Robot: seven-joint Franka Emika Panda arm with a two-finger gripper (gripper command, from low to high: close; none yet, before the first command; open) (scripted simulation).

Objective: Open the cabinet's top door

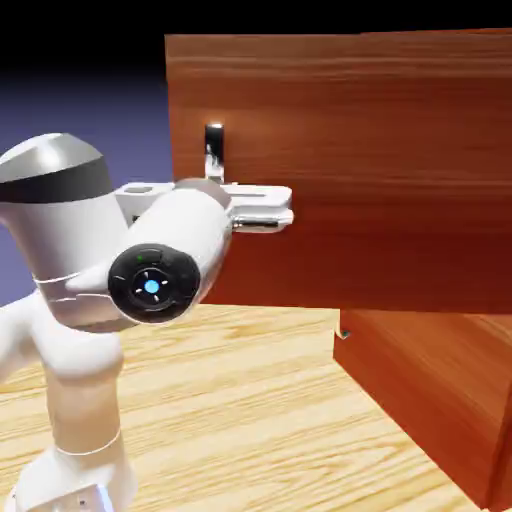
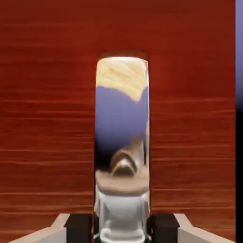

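White robot-arm casing [image 1: 160, 250] is seen nearest the lens in the exterior view, rising from the lower left over a pale wood-grain table [image 1: 260, 400], with a round black joint cap lit blue at its centre. Beyond it, the gripper [image 1: 262, 210] is held level and is pressed up to the reddish-brown top door [image 1: 400, 170], just below the visible upper end of the silver handle [image 1: 214, 150]. That door is shown swung out from the cabinet [image 1: 440, 390]; its broad panel is turned toward the camera above the table's right-hand part, and its handle edge lies toward the exterior view's left. Below and behind the door, the cabinet's lower body is seen along the table's right edge, running toward the lower right corner of the picture.

From the hand view, the two grey fingertips [image 2: 78, 228] are pictured at the bottom edge, drawn together on either side of the handle [image 2: 122, 142], so that the gripper [image 2: 122, 230] is clamped on it. The polished handle is shown upright and large between them, and the pale table and the blue-violet backdrop are mirrored in it. Behind it, the frame is filled by the door's red wood grain [image 2: 47, 118], save for a narrow strip of backdrop [image 2: 239, 57] at the right edge.
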